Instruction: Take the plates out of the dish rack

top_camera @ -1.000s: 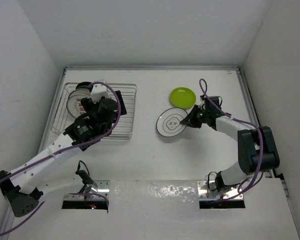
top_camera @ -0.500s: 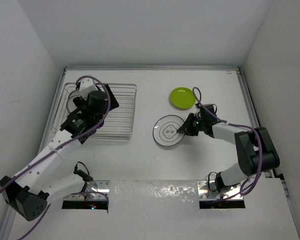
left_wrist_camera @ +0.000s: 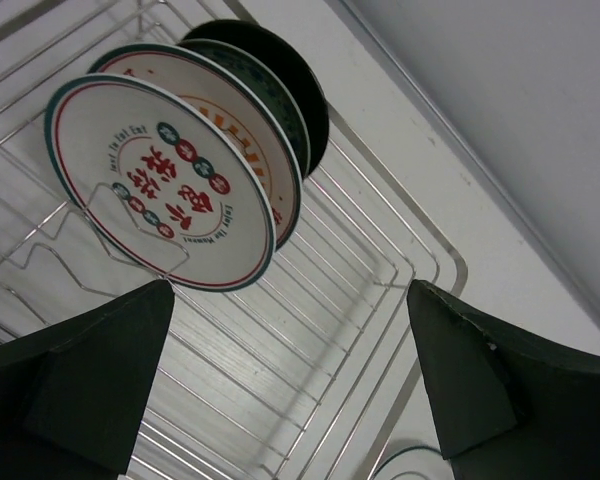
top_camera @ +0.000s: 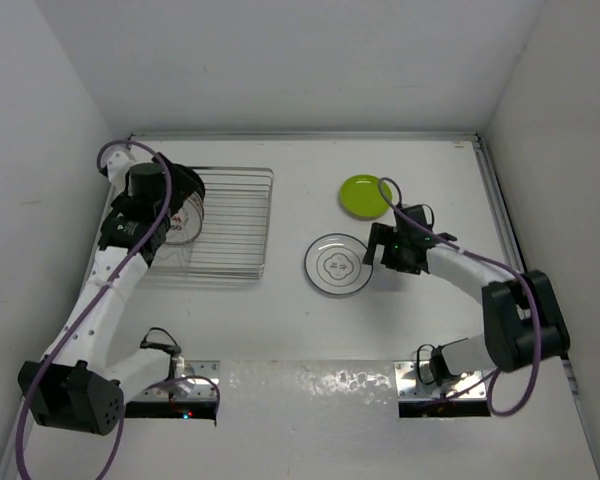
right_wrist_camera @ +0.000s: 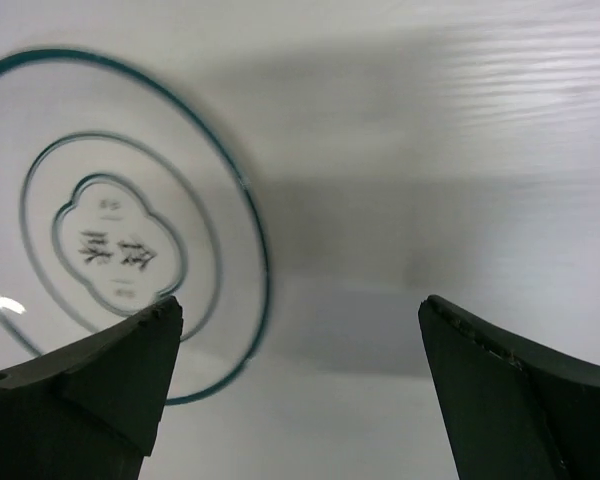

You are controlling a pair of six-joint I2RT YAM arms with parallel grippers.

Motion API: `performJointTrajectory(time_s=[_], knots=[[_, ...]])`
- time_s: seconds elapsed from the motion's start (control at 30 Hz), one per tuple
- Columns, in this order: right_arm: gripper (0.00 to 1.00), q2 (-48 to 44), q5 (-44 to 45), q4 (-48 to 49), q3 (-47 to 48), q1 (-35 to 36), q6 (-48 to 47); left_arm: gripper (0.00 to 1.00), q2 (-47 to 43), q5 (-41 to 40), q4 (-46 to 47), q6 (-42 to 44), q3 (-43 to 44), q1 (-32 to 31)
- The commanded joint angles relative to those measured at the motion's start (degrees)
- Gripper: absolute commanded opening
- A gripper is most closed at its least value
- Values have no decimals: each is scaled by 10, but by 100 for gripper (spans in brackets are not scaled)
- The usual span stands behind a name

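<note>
A green plate [top_camera: 365, 195] and a white plate [top_camera: 338, 265] are laid on the tabletop [top_camera: 420, 170] right of the rack [top_camera: 235, 225], four plates [left_wrist_camera: 160, 180] are stood at its left end, and the spread left claw [left_wrist_camera: 290, 290] is aimed at them, so the nearest rim is judged next to be pinched, the right claw [right_wrist_camera: 300, 300] being spread and empty.

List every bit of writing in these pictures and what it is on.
Red characters circled by small lettering, on the white round plate with a teal rim standing foremost in the silver wire dish rack: upside down, too small to read.
Two dark characters at the centre of the white flat plate with teal rings: too blurred to read.
Orange and red lettering, on the second white plate, behind the foremost one in the rack: partly hidden.
</note>
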Motion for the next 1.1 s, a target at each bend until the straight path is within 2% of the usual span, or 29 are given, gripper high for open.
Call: performJointTrajectory(time_s=[0.0, 0.13, 0.27, 0.37, 0.43, 0.57, 0.77, 0.83, 0.97, 1.0, 1.07], knots=[[99, -91, 177, -82, 13, -2, -50, 99, -6, -5, 20, -80, 11, 40], [99, -150, 204, -122, 21, -2, -62, 95, 11, 29, 40, -130, 9, 76], [99, -169, 123, -116, 21, -2, -87, 85, 61, 67, 47, -175, 24, 121], [99, -158, 85, -111, 21, -2, -85, 79, 105, 91, 52, -176, 43, 128], [99, -150, 74, -100, 15, -2, -84, 79, 124, 81, 42, -180, 53, 128], [99, -143, 55, -84, 8, -2, -80, 71, 156, 59, 70, -178, 44, 133], [99, -131, 42, -67, 2, -1, -79, 70, 192, 53, 90, -165, 48, 136], [99, -126, 41, -65, 1, -2, -77, 66, 201, 53, 89, -168, 46, 136], [99, -120, 34, -59, 1, -2, -75, 65, 217, 48, 98, -172, 33, 135], [99, -119, 34, -58, 1, -2, -75, 60, 221, 49, 99, -171, 33, 136], [99, -120, 35, -62, 1, -2, -76, 56, 228, 51, 95, -171, 36, 136]])
